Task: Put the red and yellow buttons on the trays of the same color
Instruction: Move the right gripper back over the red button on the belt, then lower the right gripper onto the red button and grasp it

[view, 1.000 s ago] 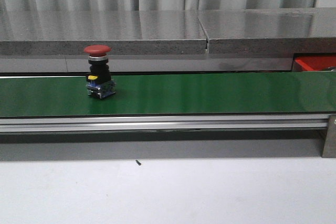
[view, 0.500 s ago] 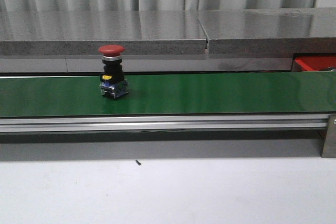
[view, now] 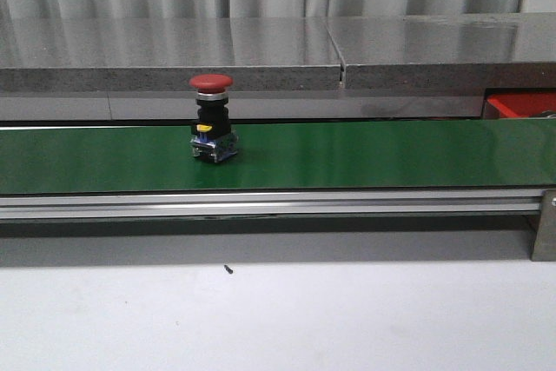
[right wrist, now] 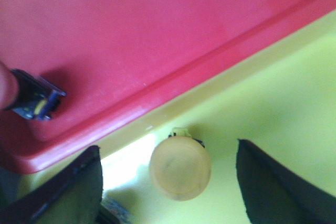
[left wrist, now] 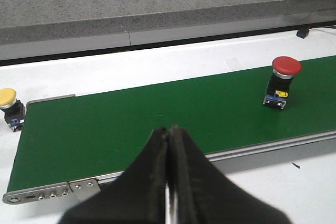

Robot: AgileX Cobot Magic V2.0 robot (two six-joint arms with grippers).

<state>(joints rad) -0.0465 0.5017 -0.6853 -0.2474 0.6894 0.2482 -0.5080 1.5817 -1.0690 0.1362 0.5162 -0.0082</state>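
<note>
Left gripper is seen with its black fingers pressed together, holding nothing, hovering above the near edge of the green belt. A red button stands upright on the belt, left of centre in the front view. A yellow button sits just off the belt's end. Right gripper is spread wide over a yellow tray, with a second yellow button lying between its fingers. A red tray beside it holds another button, seen only partly.
</note>
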